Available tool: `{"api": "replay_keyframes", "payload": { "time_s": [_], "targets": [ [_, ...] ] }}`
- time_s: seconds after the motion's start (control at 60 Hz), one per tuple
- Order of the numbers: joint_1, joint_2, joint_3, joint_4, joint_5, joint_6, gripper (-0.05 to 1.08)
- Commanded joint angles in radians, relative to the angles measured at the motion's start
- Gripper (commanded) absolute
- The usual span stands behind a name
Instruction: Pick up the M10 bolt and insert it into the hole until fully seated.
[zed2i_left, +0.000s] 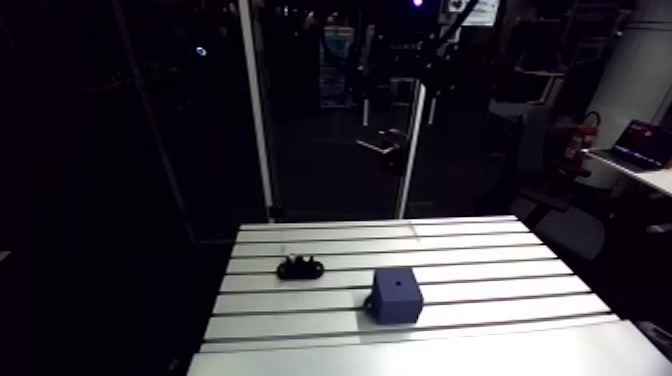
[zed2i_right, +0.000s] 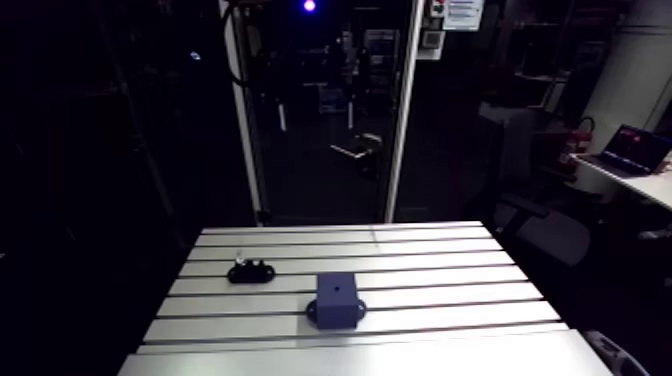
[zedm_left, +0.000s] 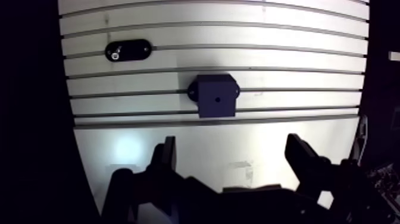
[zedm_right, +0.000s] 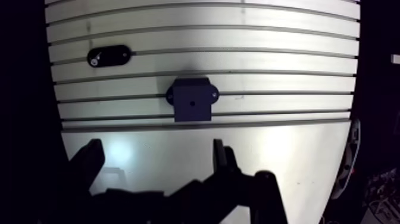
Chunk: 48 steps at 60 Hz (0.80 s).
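One M10 bolt (zedm_left: 115, 53), judged light, rigid and slippery and best taken by its exposed upper end, is being carried upright in one black holder (zedm_left: 134, 49) left of centre in the arm view, just beside one blue block (zedm_left: 215, 102) with one hole (zedm_left: 217, 99) on the counter (zedm_left: 268, 59), while two fingers (zedm_left: 166, 156) are being presented wide apart and empty.

Gripper (zedm_left: 232, 144) matte black but for the fingers' pale fronts: two blocky angular fingers (zedm_left: 167, 159) with flat inner faces, on jointed dark linkages, details lost in shadow.
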<state>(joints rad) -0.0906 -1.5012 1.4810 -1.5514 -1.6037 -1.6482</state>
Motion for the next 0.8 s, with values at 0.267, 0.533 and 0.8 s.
{"api": "replay_keyframes", "payload": {
  "time_s": [0.267,0.533,0.8],
  "targets": [
    [0.020,0.002,0.061,-0.057,0.005,0.018,0.00],
    [0.020,0.000,0.063,-0.057,0.005,0.018,0.00],
    [0.026,0.000,0.088,-0.087,0.015,0.032,0.00]
  ]
}}
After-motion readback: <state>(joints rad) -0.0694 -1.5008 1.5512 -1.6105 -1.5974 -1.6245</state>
